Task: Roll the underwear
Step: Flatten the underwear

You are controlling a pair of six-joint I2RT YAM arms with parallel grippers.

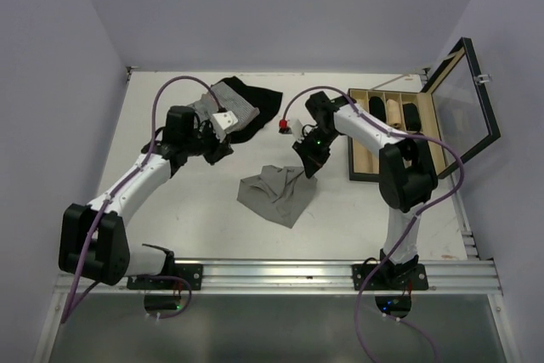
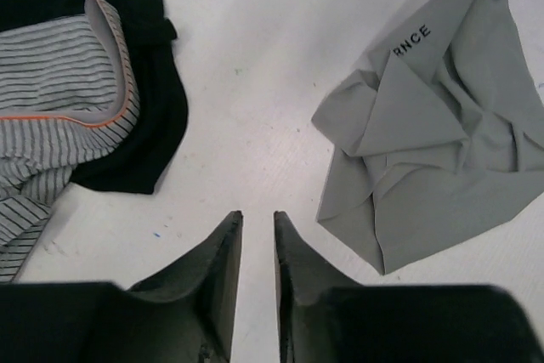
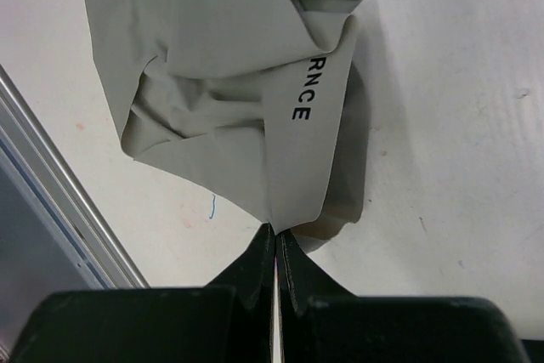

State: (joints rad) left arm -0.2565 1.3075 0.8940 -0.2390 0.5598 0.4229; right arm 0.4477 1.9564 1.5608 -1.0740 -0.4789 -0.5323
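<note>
Fingertips of the right end effector (image 3: 274,231) pinch fully closed on the waistband edge of the underwear (image 3: 212,57), which lies crumpled on the table (image 3: 442,82) ahead of them, plain grey, lettered "RNCE". The left end effector (image 2: 257,218) is slightly parted, gripping nothing, the underwear ahead-right of it. Right of the right end effector, an open-lidded wooden box (image 1: 361,174) holds a beige roll (image 1: 393,111) between dark ones

The right gripper (image 3: 274,242) pinches the waistband edge of the underwear (image 3: 212,57), lettered "RNCE"; the cloth lies crumpled ahead of its 2 fingers on the table (image 3: 459,125).
</note>
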